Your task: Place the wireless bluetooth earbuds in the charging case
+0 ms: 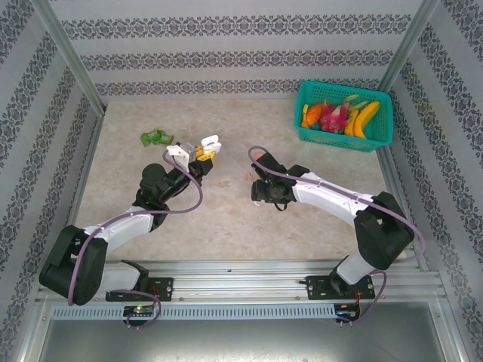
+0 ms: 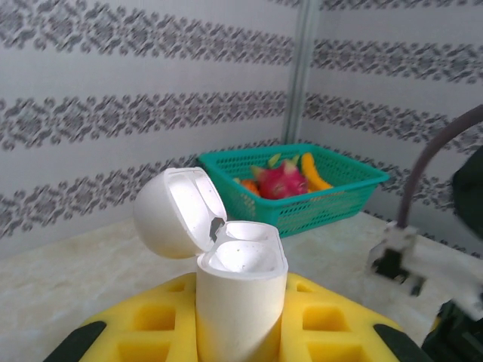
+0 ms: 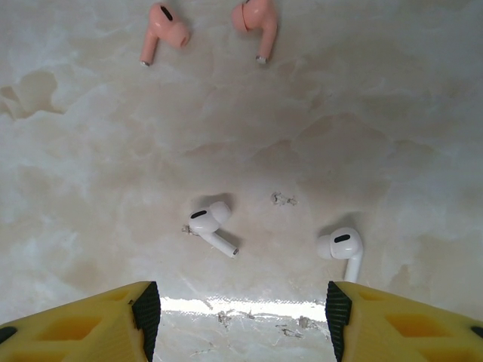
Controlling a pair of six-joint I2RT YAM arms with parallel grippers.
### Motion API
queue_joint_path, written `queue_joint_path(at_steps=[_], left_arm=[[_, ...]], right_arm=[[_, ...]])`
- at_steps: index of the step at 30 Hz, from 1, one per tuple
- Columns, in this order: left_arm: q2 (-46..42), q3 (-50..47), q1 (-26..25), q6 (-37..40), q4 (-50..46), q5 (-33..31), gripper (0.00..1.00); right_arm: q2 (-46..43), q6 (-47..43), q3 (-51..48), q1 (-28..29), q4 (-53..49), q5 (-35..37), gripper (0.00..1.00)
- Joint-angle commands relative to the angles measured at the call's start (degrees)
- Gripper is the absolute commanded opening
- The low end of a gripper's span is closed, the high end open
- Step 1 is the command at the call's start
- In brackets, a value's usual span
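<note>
The right gripper (image 3: 240,320) is hovering spread above a white earbud (image 3: 210,225) and its twin (image 3: 343,249) lying on the bench (image 3: 392,136), both likely light, hard and slippery, best pinched across the bulbous head, while the left gripper (image 2: 241,335) is pinching the open charging case (image 2: 240,260) upright.

- Left arm (image 1: 113,230), lower left of the top view: white link shells between bulky black joint housings.
- Right arm (image 1: 336,197), lower right: the same white shells and black joints.
- A purple cable (image 1: 199,192) trails along each arm.
- Black base brackets (image 1: 139,289) at the bottom edge.
- Left gripper (image 2: 241,332): yellow moulded fingers (image 2: 151,328) with square recesses.
- Right gripper (image 3: 240,309): yellow fingers (image 3: 83,324) edged with ribbed black strips.
</note>
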Motion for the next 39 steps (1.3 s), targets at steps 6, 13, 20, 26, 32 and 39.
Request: queue_joint_path(at_steps=[6, 13, 20, 26, 32, 39], left_arm=[[-2.82, 2.35, -0.98, 1.37, 1.97, 4.32, 0.00], [-5.09, 2.72, -1.02, -1.71, -5.07, -5.67, 0.00], [-7.50, 1.96, -1.05, -7.58, -5.30, -11.70, 0.00], [-10.65, 1.30, -1.02, -6.39, -3.41, -9.71, 0.00], [-11.09, 3.09, -1.00, -4.70, -3.53, -8.57, 0.00], [-12.53, 6.11, -1.02, -5.73, -8.89, -16.25, 0.00]], right_arm=[[3.26, 2.34, 1.87, 0.99, -0.94, 1.82, 0.62], [4.60, 2.17, 2.57, 1.04, -0.16, 1.73, 0.62], [5.55, 1.83, 3.15, 1.62, 0.04, 1.82, 0.62], [6.09, 1.71, 3.37, 2.25, -0.15, 2.52, 0.61], [7.76, 1.73, 4.34, 2.68, -0.31, 3.19, 0.61], [11.11, -0.86, 6.95, 3.13, -1.20, 4.79, 0.60]])
